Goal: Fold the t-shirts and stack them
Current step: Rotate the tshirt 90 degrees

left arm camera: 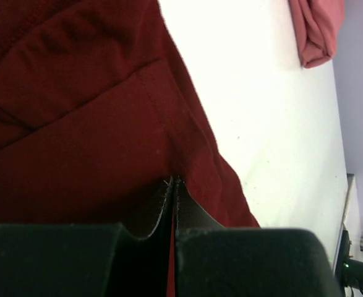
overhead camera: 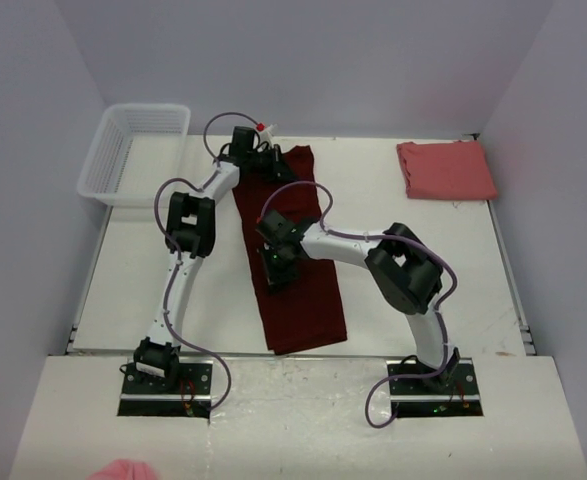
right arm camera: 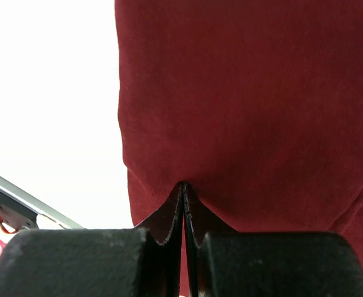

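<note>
A white mesh basket (overhead camera: 101, 165) sits at the far left corner of the white table (overhead camera: 123, 290), and everything else lies to the right of it. Just to its right is the dark maroon t-shirt (overhead camera: 308, 300), folded into a long narrow strip. The strip starts about level with the basket and slants away from it towards the near edge of the table.

The left gripper (left arm camera: 172, 180) is down on the strip's far end, the end nearest the basket. Its two fingers are pressed together, with no cloth caught between them, beside a stitched hem.

The right gripper (right arm camera: 183, 184) is about halfway along the strip, on the long edge that faces the basket's side of the table. Its jaws are likewise pinched tight, and the cloth lies flat where the tips rest on it.

The salmon pink t-shirt (overhead camera: 445, 170) lies well to the right of the basket, beyond the maroon one. It is folded into a neat, flat square near the far right corner, and no gripper touches it.

A bit of pink cloth (overhead camera: 123, 470) shows on the ledge in front of the arm bases, on the basket's side.
</note>
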Robot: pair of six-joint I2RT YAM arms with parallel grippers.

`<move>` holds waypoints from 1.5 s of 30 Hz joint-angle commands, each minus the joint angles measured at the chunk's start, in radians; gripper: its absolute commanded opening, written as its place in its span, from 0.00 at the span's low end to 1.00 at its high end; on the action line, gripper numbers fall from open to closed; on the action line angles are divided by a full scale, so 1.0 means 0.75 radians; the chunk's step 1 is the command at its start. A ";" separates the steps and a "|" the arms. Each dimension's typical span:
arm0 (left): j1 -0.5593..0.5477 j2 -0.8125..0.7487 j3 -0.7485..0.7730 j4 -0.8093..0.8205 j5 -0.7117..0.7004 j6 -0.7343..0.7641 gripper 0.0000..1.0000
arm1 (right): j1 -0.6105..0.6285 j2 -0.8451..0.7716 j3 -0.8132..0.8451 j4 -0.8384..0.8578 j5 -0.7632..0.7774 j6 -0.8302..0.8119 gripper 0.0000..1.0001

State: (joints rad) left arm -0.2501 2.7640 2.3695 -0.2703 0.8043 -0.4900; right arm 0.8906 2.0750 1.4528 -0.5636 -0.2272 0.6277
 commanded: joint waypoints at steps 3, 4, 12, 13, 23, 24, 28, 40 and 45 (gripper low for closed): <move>-0.008 -0.049 0.068 0.113 0.153 -0.050 0.00 | 0.007 0.031 0.167 -0.101 0.016 -0.058 0.00; -0.006 -0.059 0.074 0.135 0.161 -0.058 0.01 | 0.011 0.023 0.190 -0.116 0.029 -0.072 0.00; 0.000 -0.345 -0.031 0.085 0.059 -0.059 0.14 | 0.021 -0.273 0.117 -0.136 0.310 -0.139 0.00; -0.002 -0.408 -0.075 0.062 0.008 -0.042 0.21 | 0.021 -0.314 0.080 -0.167 0.364 -0.142 0.03; -0.088 -1.163 -0.788 -0.239 -0.829 0.042 0.43 | -0.093 -0.721 -0.311 -0.273 0.561 -0.115 0.22; -0.092 -1.174 -0.831 -0.241 -0.827 0.050 0.22 | -0.107 -0.758 -0.346 -0.261 0.569 -0.099 0.01; -0.116 -1.078 -0.883 -0.280 -0.766 0.111 0.00 | -0.118 -0.826 -0.525 -0.169 0.534 -0.090 0.00; -0.207 -0.834 -0.895 -0.184 -0.890 0.115 0.00 | -0.116 -1.004 -0.824 0.013 0.340 -0.045 0.00; -0.207 -0.718 -0.842 -0.198 -0.911 0.136 0.00 | -0.112 -1.002 -0.882 0.101 0.254 -0.021 0.00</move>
State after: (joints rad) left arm -0.4072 2.1796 1.6905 -0.4408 0.1516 -0.4221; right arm 0.7990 1.3319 0.8085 -0.5655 0.0219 0.5850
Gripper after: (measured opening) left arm 0.002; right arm 0.003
